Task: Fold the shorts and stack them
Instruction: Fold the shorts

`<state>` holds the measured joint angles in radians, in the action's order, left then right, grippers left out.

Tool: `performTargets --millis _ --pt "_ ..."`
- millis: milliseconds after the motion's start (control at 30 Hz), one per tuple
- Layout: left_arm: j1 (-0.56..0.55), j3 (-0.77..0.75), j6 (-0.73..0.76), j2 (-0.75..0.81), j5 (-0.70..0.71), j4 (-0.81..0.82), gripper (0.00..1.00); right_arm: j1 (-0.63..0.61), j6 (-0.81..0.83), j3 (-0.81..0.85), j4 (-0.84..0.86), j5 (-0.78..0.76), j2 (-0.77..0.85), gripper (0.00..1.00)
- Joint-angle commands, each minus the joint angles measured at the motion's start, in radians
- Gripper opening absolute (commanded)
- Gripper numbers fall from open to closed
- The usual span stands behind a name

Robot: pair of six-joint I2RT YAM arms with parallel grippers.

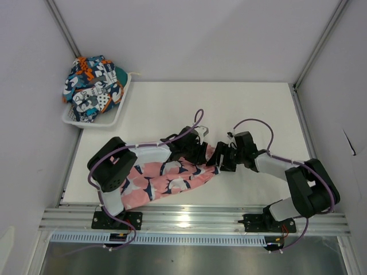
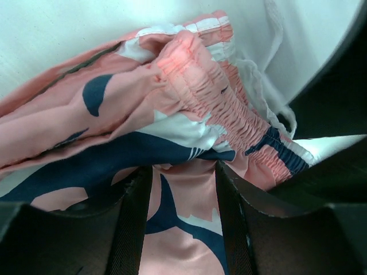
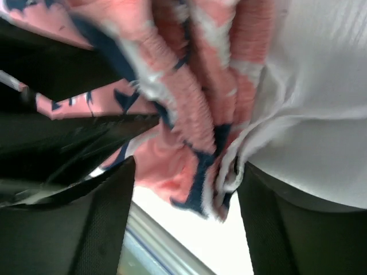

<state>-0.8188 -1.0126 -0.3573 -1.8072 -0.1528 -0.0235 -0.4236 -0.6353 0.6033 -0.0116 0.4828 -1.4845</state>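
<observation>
The pink shark-print shorts [image 1: 166,180] lie bunched at the near middle of the table, under my left arm. My left gripper [image 1: 198,150] sits at their right end and its fingers are part open around a fold of the pink fabric [image 2: 183,200] just below the gathered waistband [image 2: 200,86]. My right gripper [image 1: 217,159] faces it from the right. Its jaws are apart, with the waistband edge [image 3: 195,143] and a white drawstring hanging between them, against the right finger [image 3: 269,229]. The patchwork shorts [image 1: 92,86] lie crumpled in a basket at the far left.
The white basket [image 1: 114,117] stands at the table's far left corner. A metal rail [image 1: 195,217] runs along the near edge. Grey walls close in the left, back and right sides.
</observation>
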Motion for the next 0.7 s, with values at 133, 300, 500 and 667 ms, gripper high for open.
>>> performTargets --millis 133,300,500,667 --pt "0.001 0.009 0.024 0.025 -0.028 0.054 0.51 0.143 0.068 -0.050 -0.108 0.000 0.132 0.91" --pt "0.001 0.012 0.030 0.028 -0.037 0.062 0.50 0.183 0.111 0.012 -0.113 0.017 0.087 0.91" --pt "0.001 0.034 0.037 0.043 -0.051 0.080 0.50 0.200 0.117 0.072 -0.013 0.083 -0.066 0.90" --pt "0.001 0.040 0.041 0.046 -0.062 0.092 0.50 0.184 0.071 0.067 0.076 0.165 -0.212 0.89"
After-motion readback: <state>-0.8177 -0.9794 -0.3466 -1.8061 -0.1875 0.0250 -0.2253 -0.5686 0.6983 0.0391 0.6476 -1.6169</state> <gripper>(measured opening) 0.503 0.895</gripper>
